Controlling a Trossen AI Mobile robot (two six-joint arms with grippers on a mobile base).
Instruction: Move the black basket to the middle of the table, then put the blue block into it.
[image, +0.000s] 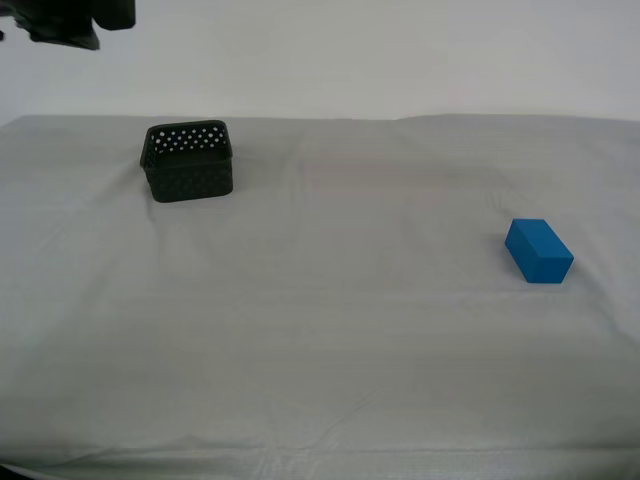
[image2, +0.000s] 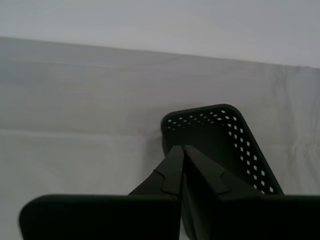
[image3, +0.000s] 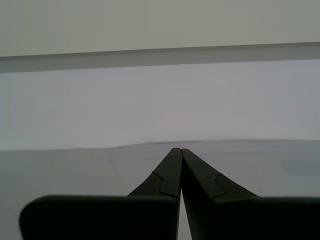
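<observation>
The black basket stands upright on the table at the back of the exterior view's left. It also shows in the second wrist view, just beyond my second gripper, which is shut and empty above it. The blue block lies on the cloth at the exterior view's right, far from the basket. My first gripper is shut and empty, with only cloth and wall ahead of it. A dark part of an arm shows at the exterior view's top left corner.
The wrinkled grey-white cloth covers the whole table. A plain pale wall rises behind the table's far edge. The table's front edge runs along the bottom of the exterior view.
</observation>
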